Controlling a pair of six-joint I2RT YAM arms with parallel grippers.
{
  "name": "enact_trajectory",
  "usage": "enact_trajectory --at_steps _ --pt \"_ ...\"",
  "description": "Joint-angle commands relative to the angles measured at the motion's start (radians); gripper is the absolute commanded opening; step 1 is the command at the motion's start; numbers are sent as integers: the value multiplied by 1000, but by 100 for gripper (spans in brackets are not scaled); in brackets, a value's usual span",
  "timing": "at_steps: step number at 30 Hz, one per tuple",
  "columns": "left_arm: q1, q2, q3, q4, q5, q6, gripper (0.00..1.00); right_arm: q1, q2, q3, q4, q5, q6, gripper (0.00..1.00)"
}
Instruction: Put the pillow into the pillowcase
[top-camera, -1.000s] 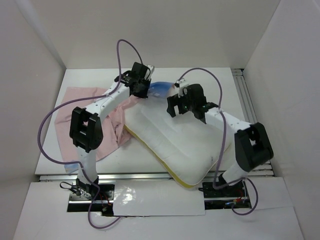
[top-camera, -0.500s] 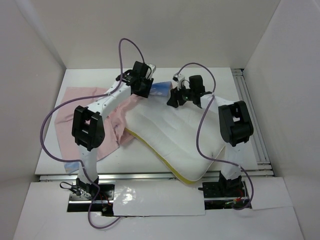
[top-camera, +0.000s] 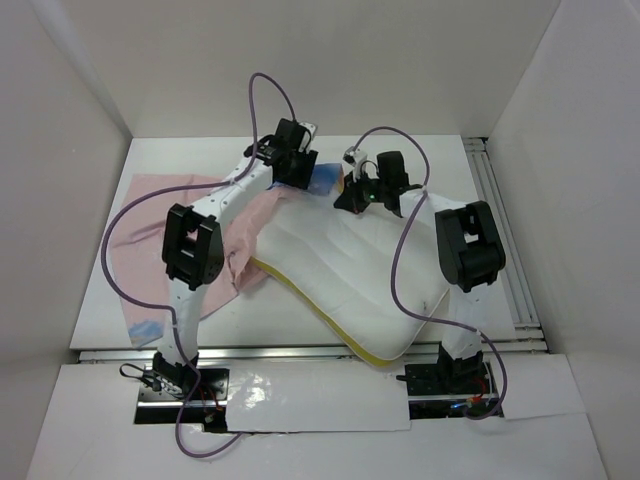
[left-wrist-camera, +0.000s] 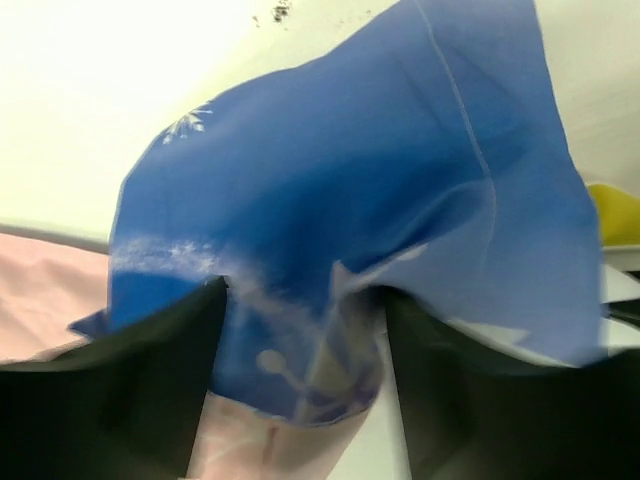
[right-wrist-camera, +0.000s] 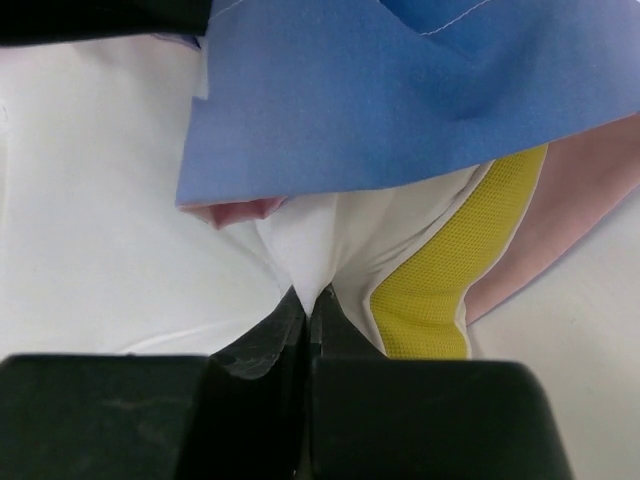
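The pillow (top-camera: 370, 270) lies slantwise mid-table, white and plump, with its yellow strip (top-camera: 320, 315) along the near-left edge. The pillowcase (top-camera: 150, 230) spreads pink side up at the left; its blue end (top-camera: 325, 180) reaches the pillow's far corner. My left gripper (top-camera: 303, 172) hovers at that blue end. In the left wrist view its jaws (left-wrist-camera: 300, 300) stand apart, with a loose fold of the blue pillowcase (left-wrist-camera: 350, 150) between them. My right gripper (top-camera: 352, 198) (right-wrist-camera: 312, 295) is shut on a pinch of the white pillow (right-wrist-camera: 100, 200) beside the yellow strip (right-wrist-camera: 440, 290), just under the blue pillowcase (right-wrist-camera: 380, 100).
White walls close in the table on the left, back and right. A metal rail (top-camera: 497, 200) runs along the right side and another (top-camera: 300, 352) along the front edge. Purple cables (top-camera: 270, 90) loop above both arms.
My left gripper has opened on the blue edge and shifted slightly farther out. My right arm swung in to the pillow's far corner and its jaws closed on the white fabric.
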Motion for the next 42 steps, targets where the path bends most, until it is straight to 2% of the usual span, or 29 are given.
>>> enact_trajectory --at_steps 1,2,3,4,9,13,19,23,26,28,31,33,37,40,42 --pt "-14 11 -2 50 30 30 63 28 -37 -18 36 -8 27 0" --pt "-14 11 -11 62 57 41 48 28 -37 -18 36 -8 37 0" --pt "-14 -1 -11 73 69 41 15 28 -47 -27 45 -8 37 0" --pt "-14 -1 -22 82 69 41 0 28 -57 -27 45 -8 37 0" --pt "-14 -122 -54 142 66 2 0 50 -107 -84 45 -8 13 0" --pt "-14 -196 -65 182 56 -39 0 69 -214 -112 65 3 13 0" --pt "-14 -196 59 142 79 -91 0 125 -380 -182 70 12 -36 0" --pt "-78 -196 85 132 102 -80 0 168 -489 -215 111 36 -45 0" --pt "-126 -185 131 121 5 -80 0 195 -489 -187 110 27 -58 0" --pt "-147 -170 199 92 -4 -91 0 208 -489 -178 90 27 -70 0" --pt "-156 -167 211 102 111 -102 0 232 -451 -149 90 27 -70 0" --pt "-193 -179 211 132 126 -93 0 243 -416 -126 104 4 -70 0" --pt "-247 -176 222 153 126 -64 0 252 -382 -103 220 -54 -61 0" --pt "-247 -136 272 153 99 -64 0 275 -373 -103 281 -65 -51 0" --pt "-247 -86 314 153 35 -94 0 303 -393 -133 309 8 -51 0"
